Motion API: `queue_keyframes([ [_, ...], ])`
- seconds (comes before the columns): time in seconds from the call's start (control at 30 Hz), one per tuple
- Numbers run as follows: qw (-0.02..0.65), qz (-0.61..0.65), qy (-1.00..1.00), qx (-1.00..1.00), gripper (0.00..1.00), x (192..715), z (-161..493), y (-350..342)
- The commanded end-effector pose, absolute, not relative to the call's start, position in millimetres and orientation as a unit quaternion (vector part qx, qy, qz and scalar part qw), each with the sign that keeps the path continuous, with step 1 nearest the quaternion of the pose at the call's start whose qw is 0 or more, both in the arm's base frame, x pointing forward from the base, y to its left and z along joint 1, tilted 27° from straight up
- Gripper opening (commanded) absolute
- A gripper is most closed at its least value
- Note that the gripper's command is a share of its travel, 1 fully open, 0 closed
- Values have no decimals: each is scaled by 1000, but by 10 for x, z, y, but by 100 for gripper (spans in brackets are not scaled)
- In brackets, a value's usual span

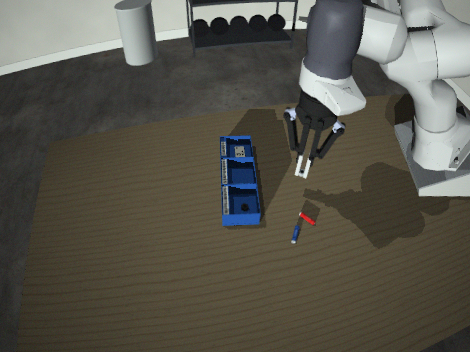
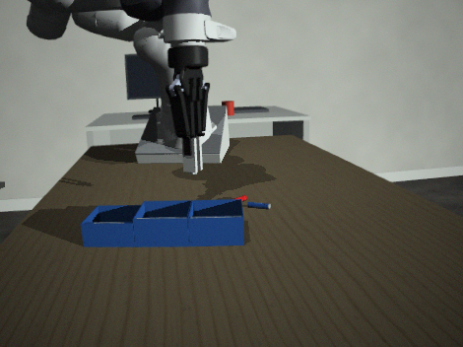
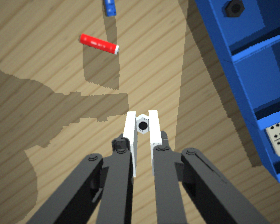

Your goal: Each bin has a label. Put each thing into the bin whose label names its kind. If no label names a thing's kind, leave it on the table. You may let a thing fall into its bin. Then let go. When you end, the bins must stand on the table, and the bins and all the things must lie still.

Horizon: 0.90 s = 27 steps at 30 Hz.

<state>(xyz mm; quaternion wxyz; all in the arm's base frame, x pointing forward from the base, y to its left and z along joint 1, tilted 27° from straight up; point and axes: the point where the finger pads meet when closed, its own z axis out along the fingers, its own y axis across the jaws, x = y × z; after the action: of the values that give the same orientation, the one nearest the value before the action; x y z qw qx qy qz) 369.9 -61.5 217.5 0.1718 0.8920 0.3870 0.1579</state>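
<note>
My gripper is shut on a silver hex nut, held well above the table, beside the bins. Three joined blue bins stand in a row. The front bin holds a black hex nut. The middle bin looks empty. The rear bin holds a white dotted piece. Their labels are too small to read. A red cylinder and a blue cylinder lie on the table.
The wooden table carries the bins. The arm's base stands at its far edge from the exterior view. A shelf rack and a grey cylinder stand on the floor beyond.
</note>
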Motion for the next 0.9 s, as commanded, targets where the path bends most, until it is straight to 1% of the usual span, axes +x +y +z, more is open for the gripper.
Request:
queue_keyframes([
  [0.0,173,156,387,892,7,3694,2184,-635],
  [0.7,173,156,387,892,7,3694,2184,-635],
  [0.87,173,156,387,892,7,3912,2281,-618],
])
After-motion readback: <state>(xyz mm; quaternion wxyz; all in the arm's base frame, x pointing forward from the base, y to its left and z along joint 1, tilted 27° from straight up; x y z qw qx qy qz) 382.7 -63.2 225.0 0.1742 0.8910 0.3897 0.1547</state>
